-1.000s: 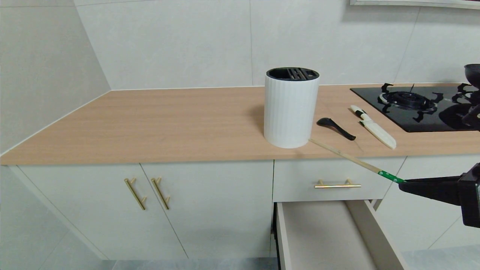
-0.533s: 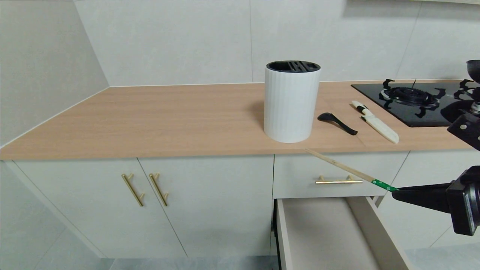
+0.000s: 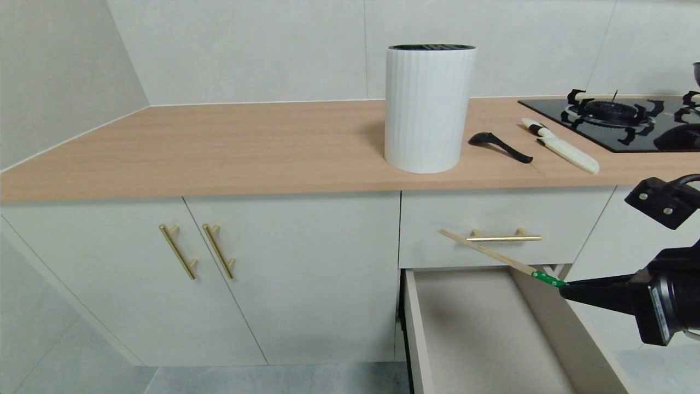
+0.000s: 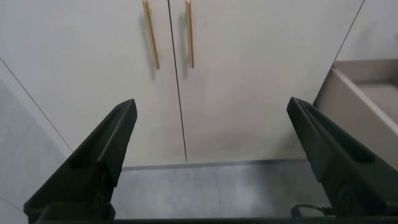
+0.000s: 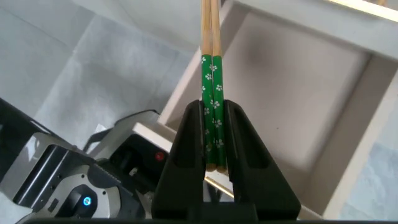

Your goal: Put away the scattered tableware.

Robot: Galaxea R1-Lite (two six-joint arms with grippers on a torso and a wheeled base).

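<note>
The right hand (image 3: pixel 566 284) is pressed together on a pair of chopsticks (image 3: pixel 500 256), pinching them at their green patterned end. From the fingertips the bare wooden lengths stick out toward the robot's left and slightly upward, side by side and touching. In the head view they cross in front of the shut drawer front, their far tips just beside the left end of its gold handle (image 3: pixel 504 237). The pinched end hangs over the right wall of the open drawer (image 3: pixel 414 334) below. In the right wrist view the hand (image 5: pixel 214 106) grips the chopsticks (image 5: pixel 210 37) with the open drawer (image 5: pixel 292 81) beyond them.

Up on the desk (image 3: pixel 246 148) stands a white ribbed holder (image 3: pixel 428 109). Near it, on the robot's right, lie a black spoon (image 3: pixel 499 146) and a white knife (image 3: pixel 560 146), apart from each other, with the stove (image 3: pixel 618 123) farther right.

The left hand (image 4: pixel 210 106) is spread wide, holding nothing, facing the cupboard doors (image 4: pixel 236 74) low near the floor.
</note>
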